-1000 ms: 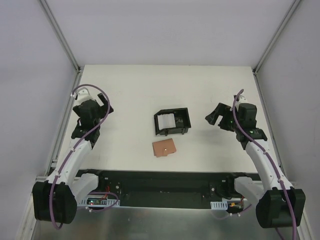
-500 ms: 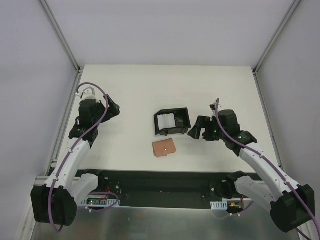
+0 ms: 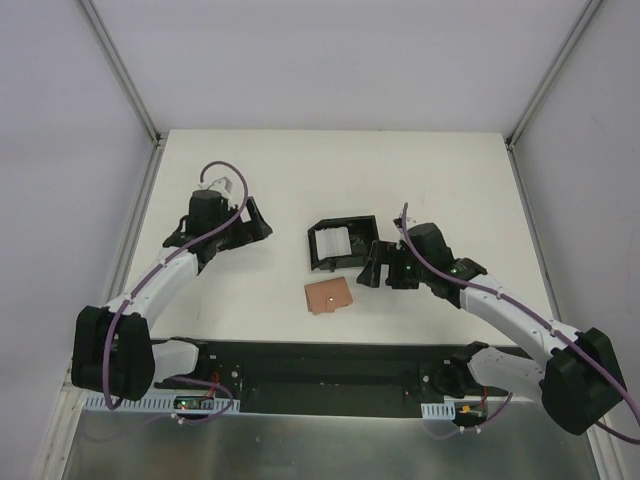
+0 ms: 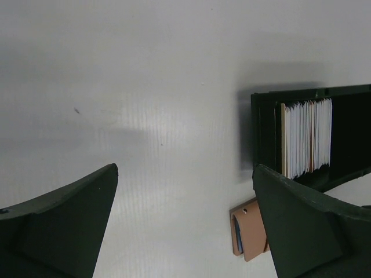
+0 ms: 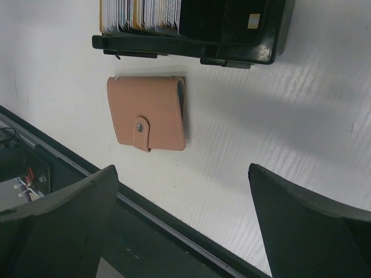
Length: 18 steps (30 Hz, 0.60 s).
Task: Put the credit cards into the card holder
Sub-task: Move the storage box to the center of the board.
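Observation:
The tan card holder (image 3: 328, 296) lies folded shut on the white table, snap facing up (image 5: 139, 127). A thin blue edge shows in its open side (image 4: 238, 237). Just behind it stands a black box (image 3: 343, 243) holding a pack of credit cards (image 5: 139, 14) on edge, mostly white and grey with some yellow. My right gripper (image 3: 378, 268) hovers open just right of the holder, nothing between its fingers (image 5: 182, 169). My left gripper (image 3: 255, 225) is open and empty, well left of the box; in its wrist view the card holder (image 4: 249, 234) peeks past the right finger.
The table's front edge, a black rail (image 5: 145, 214), runs close below the card holder. Grey walls enclose the table on the left, right and back. The black box (image 4: 264, 133) casts a shadow on its left.
Both arms swung inward. The left gripper moved right toward the box; the right gripper moved left and down to beside the card holder. Both stayed open.

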### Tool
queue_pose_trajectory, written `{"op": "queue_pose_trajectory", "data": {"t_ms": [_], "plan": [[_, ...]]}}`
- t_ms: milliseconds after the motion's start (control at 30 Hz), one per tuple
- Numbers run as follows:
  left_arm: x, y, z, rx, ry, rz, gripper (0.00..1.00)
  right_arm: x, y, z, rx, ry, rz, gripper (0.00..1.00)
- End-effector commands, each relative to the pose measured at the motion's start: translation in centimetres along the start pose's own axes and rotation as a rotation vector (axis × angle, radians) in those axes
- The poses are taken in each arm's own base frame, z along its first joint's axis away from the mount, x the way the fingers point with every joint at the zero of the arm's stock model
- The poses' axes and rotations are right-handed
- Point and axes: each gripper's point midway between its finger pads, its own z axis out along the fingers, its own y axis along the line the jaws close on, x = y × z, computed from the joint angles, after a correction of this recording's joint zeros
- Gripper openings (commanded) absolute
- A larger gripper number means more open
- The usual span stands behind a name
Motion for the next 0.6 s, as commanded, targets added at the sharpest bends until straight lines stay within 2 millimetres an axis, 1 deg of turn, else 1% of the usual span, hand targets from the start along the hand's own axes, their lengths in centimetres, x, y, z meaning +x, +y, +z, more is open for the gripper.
{"op": "queue_pose_trajectory", "data": {"t_ms": [0,233,267,467,567], "plan": [[-0.6,-3.0,0.8,0.076,0.013,0.041,0.99,-2.2,1.4,0.7,-0.017,-0.056,0.011,0.96],[1.2,-4.2,3.2,0.109,0.109,0.008,0.99,-2.9,2.2,2.1,-0.043,-0.055,0.025,0.96],[0.9,-4.9,3.6,0.141,0.101,0.004,0.99,-3.0,2.3,2.4,-0.048,-0.054,0.032,0.96],[2.1,-6.0,5.3,0.188,0.146,-0.053,0.99,-4.1,3.8,3.1,-0.101,-0.070,0.074,0.96],[2.8,-6.6,6.1,0.217,0.172,-0.084,0.99,-3.9,3.7,3.4,-0.093,-0.071,0.109,0.96]]}}
